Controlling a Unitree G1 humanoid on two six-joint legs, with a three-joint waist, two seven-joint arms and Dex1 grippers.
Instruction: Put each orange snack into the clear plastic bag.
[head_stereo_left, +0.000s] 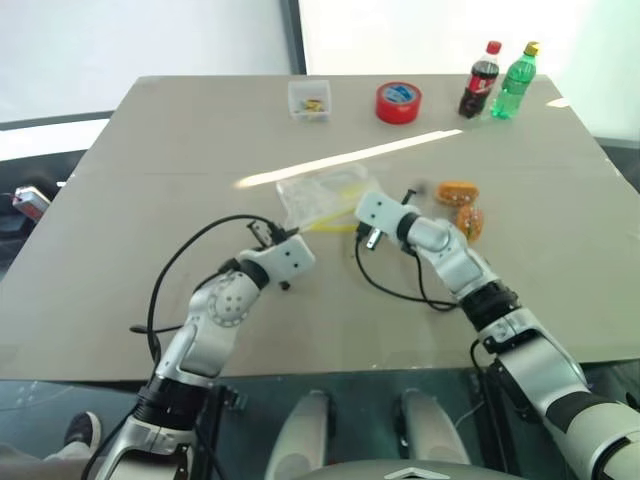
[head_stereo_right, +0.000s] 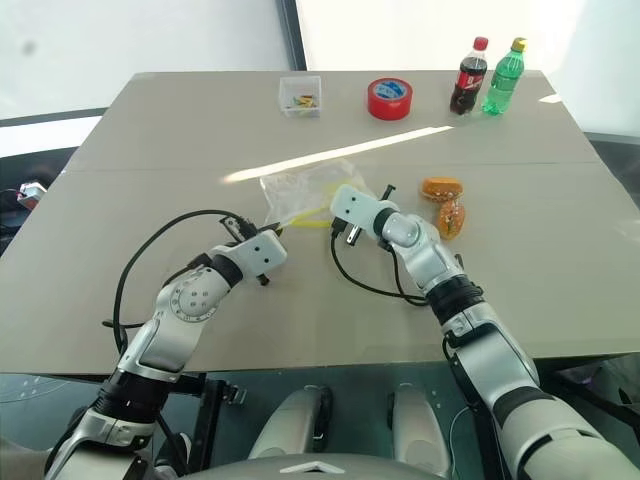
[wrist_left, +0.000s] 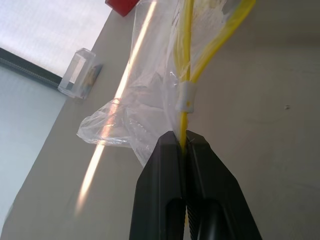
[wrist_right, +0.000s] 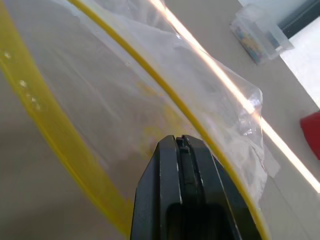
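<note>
Partly behind the closed right hand (wrist_right: 181, 141), clear plastic bag (head_stereo_left: 318, 193), zip edge in pinching left hand (wrist_left: 186, 137).

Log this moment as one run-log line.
left gripper: shut on clear plastic bag zip strip | right gripper: shut, at bag mouth | orange snacks: both on table, outside bag

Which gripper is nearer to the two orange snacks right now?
Right. The right gripper is at the clear plastic bag's mouth, close beside the orange snacks. The left gripper, shut on the bag's yellow zip strip, sits farther away.
</note>
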